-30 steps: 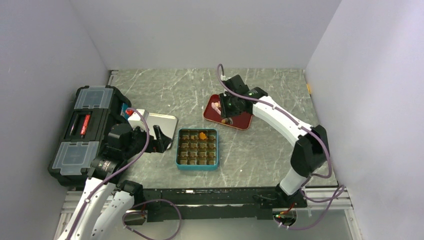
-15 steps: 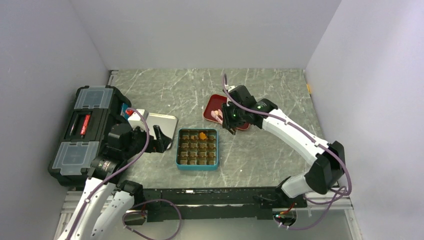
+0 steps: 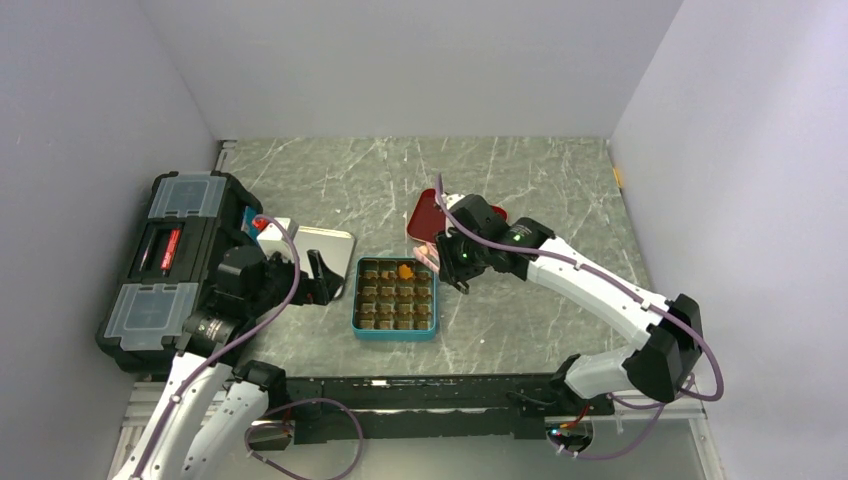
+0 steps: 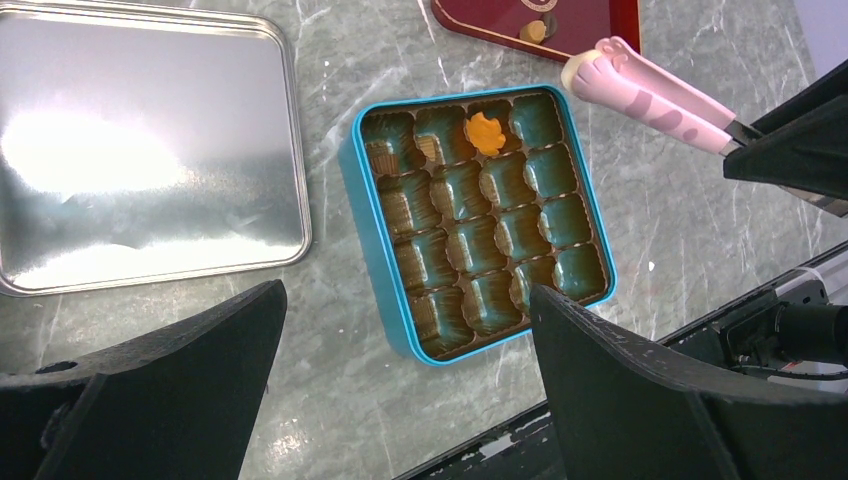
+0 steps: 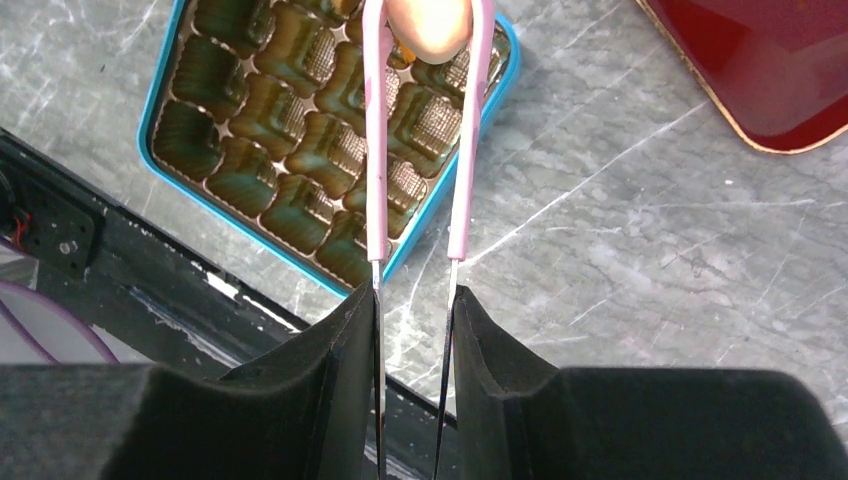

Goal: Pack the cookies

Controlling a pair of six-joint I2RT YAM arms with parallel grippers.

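The teal tin with brown square compartments lies in the middle of the table. One orange flower cookie sits in its far row, also in the left wrist view. My right gripper is shut on thin pink tongs. The tong tips pinch a pale cream cookie above the tin's far right compartments. Two small cookies lie on the red tray. My left gripper is open and empty, hovering near the tin's left side.
A silver tin lid lies left of the tin. A black toolbox stands at the far left. The red tray lies behind the tin. Grey walls close in the table on three sides.
My right arm has swung from over the red tray towards the near side. It carries the tongs and the cream cookie over the tin. The left arm has not moved.
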